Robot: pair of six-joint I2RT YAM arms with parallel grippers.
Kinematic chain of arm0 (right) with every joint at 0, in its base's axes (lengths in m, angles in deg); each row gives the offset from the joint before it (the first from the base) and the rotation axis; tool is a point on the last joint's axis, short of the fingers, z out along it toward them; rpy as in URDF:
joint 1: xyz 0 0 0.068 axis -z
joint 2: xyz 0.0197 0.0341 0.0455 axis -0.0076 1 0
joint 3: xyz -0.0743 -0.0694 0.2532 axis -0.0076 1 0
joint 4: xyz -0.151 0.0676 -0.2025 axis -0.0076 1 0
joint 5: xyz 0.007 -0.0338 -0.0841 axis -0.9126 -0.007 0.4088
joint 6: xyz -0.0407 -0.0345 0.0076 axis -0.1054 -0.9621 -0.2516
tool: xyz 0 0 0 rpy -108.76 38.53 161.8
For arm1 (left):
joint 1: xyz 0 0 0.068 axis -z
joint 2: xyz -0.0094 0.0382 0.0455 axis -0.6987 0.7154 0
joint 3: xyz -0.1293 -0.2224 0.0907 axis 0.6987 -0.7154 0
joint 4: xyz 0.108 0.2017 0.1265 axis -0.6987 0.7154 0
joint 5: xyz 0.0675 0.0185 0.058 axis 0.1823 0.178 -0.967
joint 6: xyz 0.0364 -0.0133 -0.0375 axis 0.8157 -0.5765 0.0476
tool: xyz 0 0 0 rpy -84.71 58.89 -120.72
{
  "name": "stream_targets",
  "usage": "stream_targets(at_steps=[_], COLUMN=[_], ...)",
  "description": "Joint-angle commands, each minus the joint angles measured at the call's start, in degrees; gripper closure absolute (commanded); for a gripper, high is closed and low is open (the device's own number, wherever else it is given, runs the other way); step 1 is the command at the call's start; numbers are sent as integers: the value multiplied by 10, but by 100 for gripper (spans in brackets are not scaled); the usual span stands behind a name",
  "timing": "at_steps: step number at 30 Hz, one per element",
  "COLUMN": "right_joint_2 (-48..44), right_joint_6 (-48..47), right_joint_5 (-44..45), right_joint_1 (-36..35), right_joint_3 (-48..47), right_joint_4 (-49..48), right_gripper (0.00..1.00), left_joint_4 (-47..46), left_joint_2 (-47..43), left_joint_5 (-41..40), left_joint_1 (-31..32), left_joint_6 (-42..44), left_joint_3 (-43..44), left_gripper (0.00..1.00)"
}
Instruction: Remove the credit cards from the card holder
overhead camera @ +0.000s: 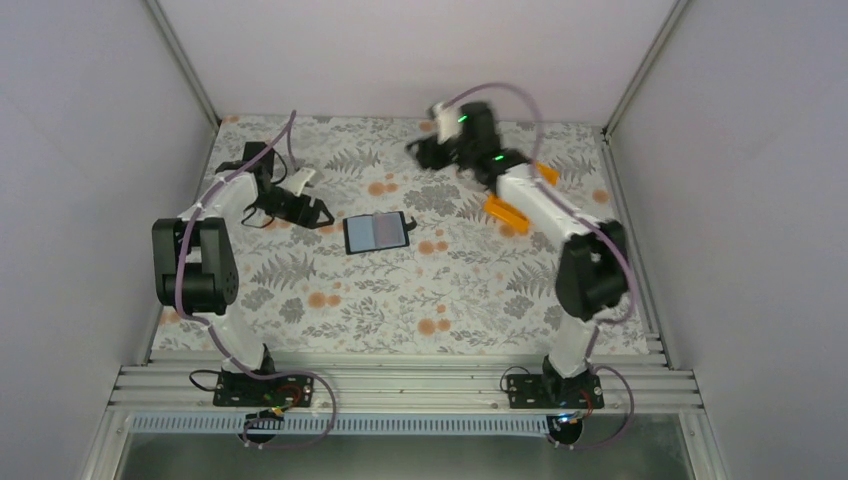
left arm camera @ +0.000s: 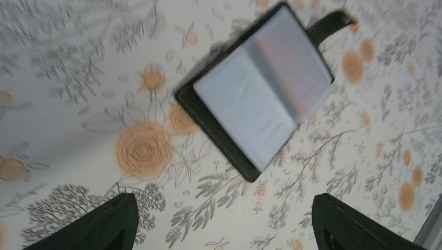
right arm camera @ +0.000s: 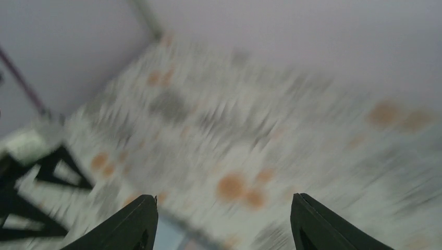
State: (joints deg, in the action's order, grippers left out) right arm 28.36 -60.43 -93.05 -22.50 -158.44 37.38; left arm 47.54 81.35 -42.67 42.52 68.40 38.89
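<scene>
Lab robot booth: white panel walls (overhead camera: 420, 50), aluminium rails (overhead camera: 400, 385), floral tabletop (overhead camera: 400, 300)

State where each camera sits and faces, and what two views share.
Top external: above and behind, looking down at the table; left arm, right arm show.
Left wrist: on left arm, looking down at open card holder; own fingers show.
Right wrist: blurred, facing table and wall; own fingers show.
Shared: top and left wrist show card holder.

Items by count. One card holder (overhead camera: 378, 232), open on one table (overhead camera: 450, 300). Two arms: left arm (overhead camera: 195, 262) left of the card holder, right arm (overhead camera: 590, 270) right of it. One orange bin (overhead camera: 504, 212), right of the card holder, partly hidden. Count of credit cards: not discernible.
</scene>
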Motion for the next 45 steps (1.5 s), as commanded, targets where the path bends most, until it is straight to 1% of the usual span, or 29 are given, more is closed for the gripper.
stream_targets(at_steps=[1, 2, 6, 8, 11, 15, 21, 22, 26, 28, 32, 38, 41, 43, 45], right_joint_2=[87, 99, 139, 165, 177, 191, 220, 226, 235, 234, 230, 240, 258, 252, 233], right_joint_6=[126, 131, 149, 155, 156, 153, 154, 152, 135, 123, 117, 118, 121, 130, 152], right_joint_5=[-15, 1, 12, 28, 56, 56, 15, 11, -16, -39, -85, -126, -114, -78, -32], right_joint_1=[-97, -112, -146, -150, -150, -150, -151, -152, -164, -175, -190, -198, -197, -194, -181], right_joint_3=[44, 46, 57, 52, 55, 53, 48, 43, 27, 21, 15, -10, -38, -45, -29], right_joint_4=[105, 112, 105, 116, 120, 119, 109, 111, 107, 100, 78, 53, 73, 84, 86], right_gripper=[35, 35, 47, 50, 53, 61, 61, 63, 68, 69, 70, 70, 70, 70, 69], left_joint_4=[-18, -24, -55, -66, -81, -96, -114, -115, -118, -121, -122, -118, -114, -114, -118], left_joint_2=[24, 27, 41, 48, 59, 73, 98, 101, 113, 114, 114, 107, 101, 96, 93], left_joint_5=[-18, -12, 4, 7, 10, 20, 30, 30, 33, 34, 33, 37, 41, 36, 26], left_joint_1=[5, 6, 11, 17, 28, 32, 35, 37, 44, 45, 45, 45, 41, 36, 33], left_joint_6=[19, 17, 1, -7, -15, -28, -46, -46, -46, -46, -46, -40, -36, -36, -38], left_joint_3=[-35, -42, -70, -84, -94, -93, -91, -91, -92, -93, -90, -87, -83, -83, -85], left_gripper=[19, 21, 28, 29, 30, 36, 44, 45, 46, 46, 47, 47, 47, 46, 46])
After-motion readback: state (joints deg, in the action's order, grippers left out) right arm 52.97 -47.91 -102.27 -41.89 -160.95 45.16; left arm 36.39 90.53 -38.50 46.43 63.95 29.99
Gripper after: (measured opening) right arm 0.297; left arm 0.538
